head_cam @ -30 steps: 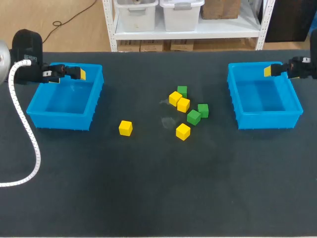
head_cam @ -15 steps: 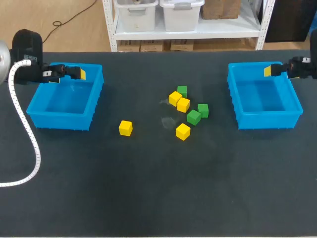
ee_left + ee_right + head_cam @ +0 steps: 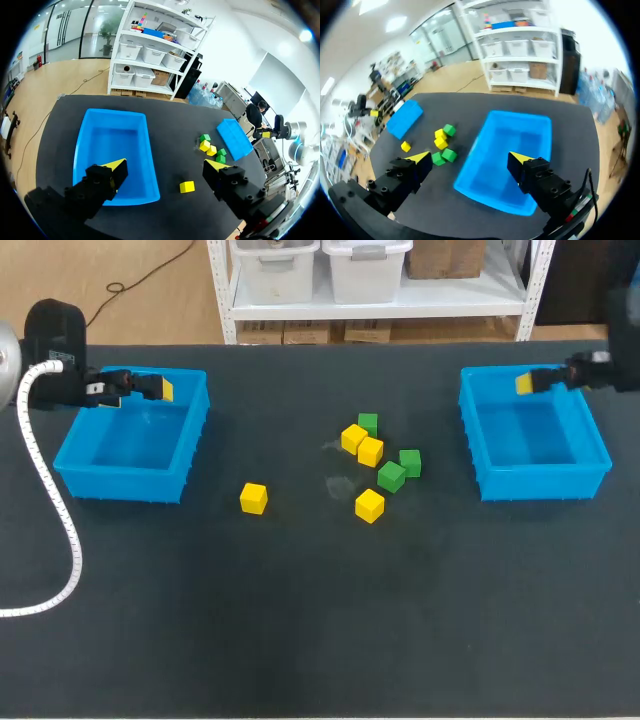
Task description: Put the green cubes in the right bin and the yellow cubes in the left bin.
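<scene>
Sliding toward nine o'clock, my right hand (image 3: 527, 384) hangs spread and empty over the right bin (image 3: 545, 483); plain green cubes (image 3: 391, 477) and yellow cubes (image 3: 370, 451) sit mid table (image 3: 300, 620).

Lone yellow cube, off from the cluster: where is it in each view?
Head view: lone yellow cube on the table, between left bin and cluster.
Left wrist view: cube ahead of the left tool, beside the left bin.
Right wrist view: cube between cluster and left bin.
Shared landmark: left bin.
</scene>
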`<state>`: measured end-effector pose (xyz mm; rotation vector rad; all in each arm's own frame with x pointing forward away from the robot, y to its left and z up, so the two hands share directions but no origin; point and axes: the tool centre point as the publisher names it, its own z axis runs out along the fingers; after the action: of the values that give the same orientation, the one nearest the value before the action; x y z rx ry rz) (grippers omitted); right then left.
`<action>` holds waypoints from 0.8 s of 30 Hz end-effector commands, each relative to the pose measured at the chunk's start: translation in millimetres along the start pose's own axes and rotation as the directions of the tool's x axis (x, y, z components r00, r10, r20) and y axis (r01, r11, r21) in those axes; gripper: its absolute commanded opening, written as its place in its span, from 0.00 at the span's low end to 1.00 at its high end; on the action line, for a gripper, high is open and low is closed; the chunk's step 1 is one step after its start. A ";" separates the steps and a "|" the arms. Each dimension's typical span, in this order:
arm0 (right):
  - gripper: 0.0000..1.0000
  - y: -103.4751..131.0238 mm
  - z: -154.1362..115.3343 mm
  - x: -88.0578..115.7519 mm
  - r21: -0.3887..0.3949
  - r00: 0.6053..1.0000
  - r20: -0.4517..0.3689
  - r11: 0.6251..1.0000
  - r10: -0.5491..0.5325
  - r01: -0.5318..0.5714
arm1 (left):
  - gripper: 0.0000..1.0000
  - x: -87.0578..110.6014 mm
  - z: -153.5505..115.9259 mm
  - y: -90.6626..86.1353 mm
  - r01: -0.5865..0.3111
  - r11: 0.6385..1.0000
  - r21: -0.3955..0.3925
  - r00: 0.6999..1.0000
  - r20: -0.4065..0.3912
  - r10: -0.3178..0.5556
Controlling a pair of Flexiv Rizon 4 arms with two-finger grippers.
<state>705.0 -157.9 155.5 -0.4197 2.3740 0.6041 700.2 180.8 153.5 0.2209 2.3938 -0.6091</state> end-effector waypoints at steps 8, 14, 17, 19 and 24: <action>1.00 31.8 38.9 -31.2 -0.032 0.959 -0.143 0.970 -0.244 0.242 | 1.00 1.5 0.4 3.3 -0.003 1.000 0.015 1.000 0.008 0.003; 1.00 54.4 54.3 -20.8 -0.062 0.874 -0.244 0.906 -0.420 0.418 | 1.00 1.5 0.4 3.3 -0.003 1.000 0.015 1.000 0.008 0.003; 1.00 63.7 63.5 -13.1 -0.086 0.811 -0.287 0.857 -0.509 0.508 | 1.00 1.5 0.4 3.3 -0.003 1.000 0.015 1.000 0.008 0.003; 1.00 66.9 69.4 -8.5 -0.095 0.781 -0.307 0.834 -0.544 0.543 | 1.00 1.5 0.4 3.3 -0.003 1.000 0.015 1.000 0.008 0.003; 1.00 69.2 80.3 4.5 -0.102 0.742 -0.345 0.809 -0.575 0.579 | 1.00 1.5 0.4 3.3 -0.003 1.000 0.015 1.000 0.008 0.003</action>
<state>711.0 -64.7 124.5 -1.2996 2.3669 0.2496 700.2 180.8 153.4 0.2208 2.3938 -0.6091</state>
